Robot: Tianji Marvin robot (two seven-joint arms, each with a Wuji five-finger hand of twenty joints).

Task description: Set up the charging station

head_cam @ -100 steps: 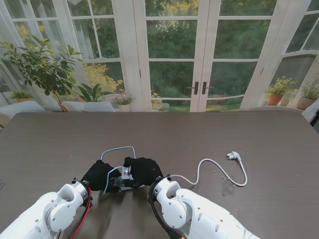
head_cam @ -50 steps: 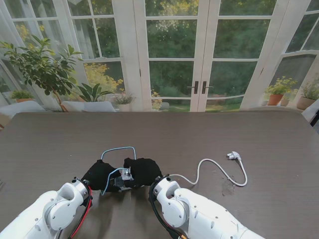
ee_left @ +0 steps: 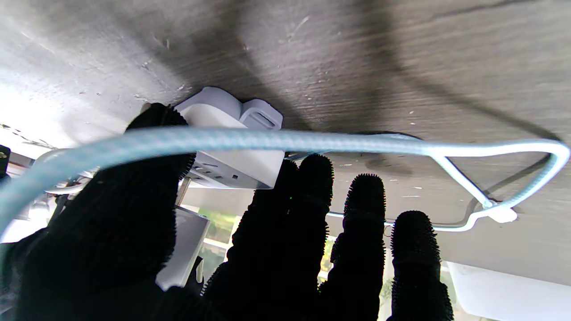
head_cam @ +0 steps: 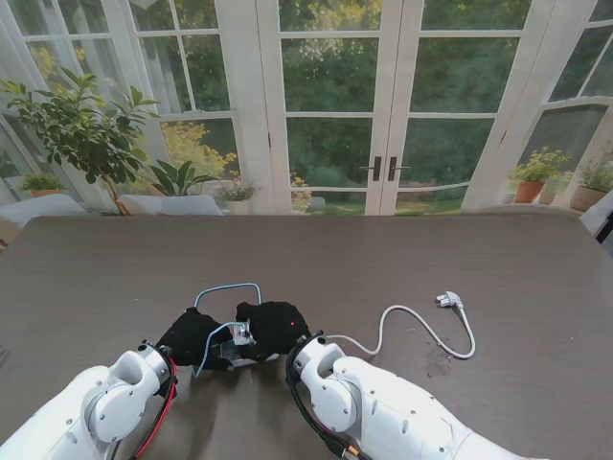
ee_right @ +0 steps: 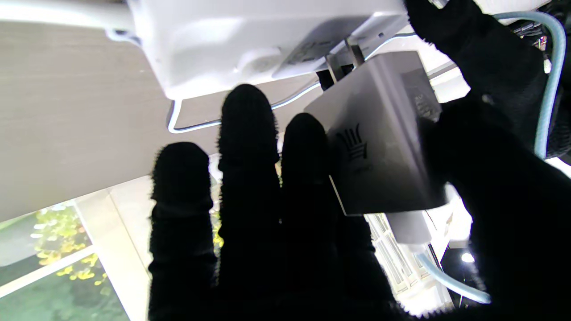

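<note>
My left hand (head_cam: 189, 337) in its black glove is shut on the white power strip (ee_left: 232, 133), thumb on one side and fingers on the other. My right hand (head_cam: 273, 329) is shut on a grey charger block (ee_right: 379, 142), pinched between thumb and fingers. The charger's metal prongs (ee_right: 343, 62) point at the power strip (ee_right: 250, 40) and reach its socket face; how deep they sit I cannot tell. A light blue cable (head_cam: 225, 287) runs from the charger (head_cam: 241, 334) and loops over my left hand (ee_left: 267, 249). Both hands meet at the table's near middle.
The strip's white cord (head_cam: 402, 316) curves to the right across the dark wooden table (head_cam: 498, 259) and ends in a plug (head_cam: 448, 301). Glass doors and potted plants stand beyond the far edge.
My right hand with the charger has edged slightly left, closer to the strip. The left hand and the blue cable loop have stayed where they were.
</note>
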